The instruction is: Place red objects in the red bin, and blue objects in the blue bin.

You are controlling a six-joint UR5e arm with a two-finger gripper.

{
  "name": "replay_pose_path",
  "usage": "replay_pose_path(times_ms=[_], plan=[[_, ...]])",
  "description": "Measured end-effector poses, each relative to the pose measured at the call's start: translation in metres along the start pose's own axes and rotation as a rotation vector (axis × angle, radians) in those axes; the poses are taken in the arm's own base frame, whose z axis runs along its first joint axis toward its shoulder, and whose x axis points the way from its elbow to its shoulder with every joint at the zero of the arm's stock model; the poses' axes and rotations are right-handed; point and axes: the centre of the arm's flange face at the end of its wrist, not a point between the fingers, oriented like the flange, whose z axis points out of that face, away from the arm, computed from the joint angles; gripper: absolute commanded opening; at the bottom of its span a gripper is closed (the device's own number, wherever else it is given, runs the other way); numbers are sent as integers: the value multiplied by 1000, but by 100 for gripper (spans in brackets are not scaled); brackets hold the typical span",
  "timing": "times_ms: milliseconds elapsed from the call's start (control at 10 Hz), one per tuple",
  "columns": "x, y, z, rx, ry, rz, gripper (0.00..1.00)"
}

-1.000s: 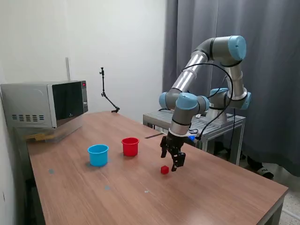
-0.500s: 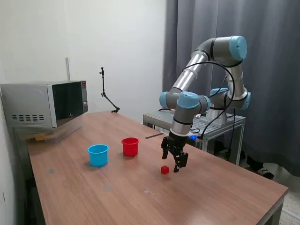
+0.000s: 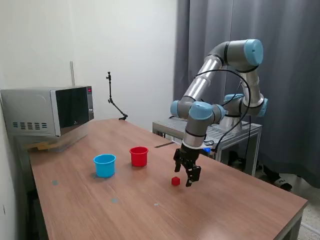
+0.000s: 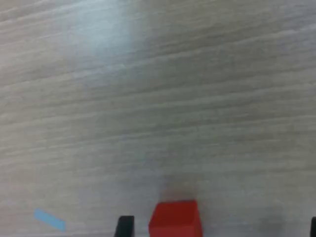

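A small red cube (image 3: 175, 181) lies on the wooden table (image 3: 225, 210). My gripper (image 3: 186, 179) hangs just above the table, right beside the cube on the exterior view's right. In the wrist view the red cube (image 4: 175, 220) sits between the open fingers, close to one dark fingertip (image 4: 125, 225), and my gripper (image 4: 219, 229) holds nothing. The red bin (image 3: 139, 156) and the blue bin (image 3: 104, 165) stand side by side further to the exterior view's left. Blue objects are in view.
A microwave (image 3: 47, 111) stands at the table's far corner on the exterior view's left. A thin black stand (image 3: 114, 102) rises at the back edge. A metal cart (image 3: 225, 132) sits behind the arm. A blue tape mark (image 4: 49, 219) is stuck on the table.
My gripper has shifted slightly down and toward the exterior view's right, staying beside the red cube. The cube and both cups have not moved.
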Motion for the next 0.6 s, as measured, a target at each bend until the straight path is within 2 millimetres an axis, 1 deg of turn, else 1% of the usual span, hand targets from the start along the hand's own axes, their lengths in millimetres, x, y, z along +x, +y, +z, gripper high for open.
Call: replay_pose_path(times_ms=[300, 600], plan=[[-3, 2, 9, 12, -6, 8, 100], [-12, 10, 10, 11, -5, 17, 100]])
